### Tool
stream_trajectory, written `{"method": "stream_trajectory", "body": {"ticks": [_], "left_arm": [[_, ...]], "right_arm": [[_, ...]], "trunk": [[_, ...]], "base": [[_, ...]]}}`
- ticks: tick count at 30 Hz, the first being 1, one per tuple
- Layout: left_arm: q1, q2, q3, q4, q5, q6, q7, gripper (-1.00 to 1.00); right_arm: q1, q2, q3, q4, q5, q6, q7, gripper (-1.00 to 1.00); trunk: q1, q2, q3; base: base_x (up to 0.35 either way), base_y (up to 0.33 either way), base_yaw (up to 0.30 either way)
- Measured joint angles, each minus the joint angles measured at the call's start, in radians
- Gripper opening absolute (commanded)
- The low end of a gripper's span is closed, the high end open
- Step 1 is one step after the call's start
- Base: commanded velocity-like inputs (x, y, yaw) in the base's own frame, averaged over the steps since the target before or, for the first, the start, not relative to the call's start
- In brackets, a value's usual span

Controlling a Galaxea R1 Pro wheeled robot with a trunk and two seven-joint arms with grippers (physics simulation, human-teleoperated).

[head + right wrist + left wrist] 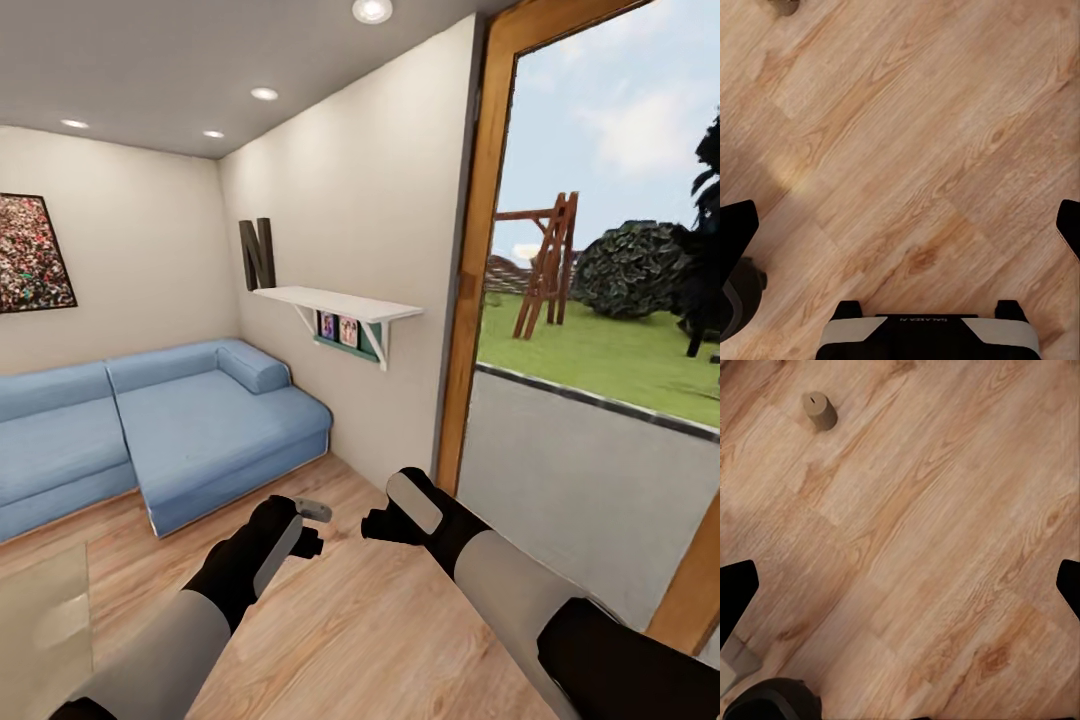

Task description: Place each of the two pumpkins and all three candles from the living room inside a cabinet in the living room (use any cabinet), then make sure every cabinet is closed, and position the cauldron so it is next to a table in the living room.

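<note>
Head view: both black grippers, left (312, 528) and right (380, 525), held low over light wood plank floor (350, 620), near a pale blue fabric corner sofa (200, 420) and white wall shelf (335, 303). Both grippers spread wide, holding nothing. Left wrist view: one stubby cream cylinder candle (819, 411) stands upright on the planks, well apart from the fingertips (735, 592).

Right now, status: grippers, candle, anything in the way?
Left gripper and right gripper open, empty. One candle upright on wood floor, untouched. Nothing around it.
</note>
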Motion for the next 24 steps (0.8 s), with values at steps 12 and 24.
{"method": "stream_trajectory", "body": {"ticks": [12,24], "left_arm": [[0.0,0.0,0.0,0.0,0.0,0.0,0.0,1.0],[0.0,0.0,0.0,0.0,0.0,0.0,0.0,1.0]], "right_arm": [[0.0,0.0,0.001,0.0,0.0,0.0,0.0,1.0],[0.0,0.0,0.002,0.0,0.0,0.001,-0.001,1.0]], "trunk": [[0.0,0.0,0.0],[0.0,0.0,0.0]], "base": [[0.266,-0.206,0.276],[0.244,-0.167,0.289]]}}
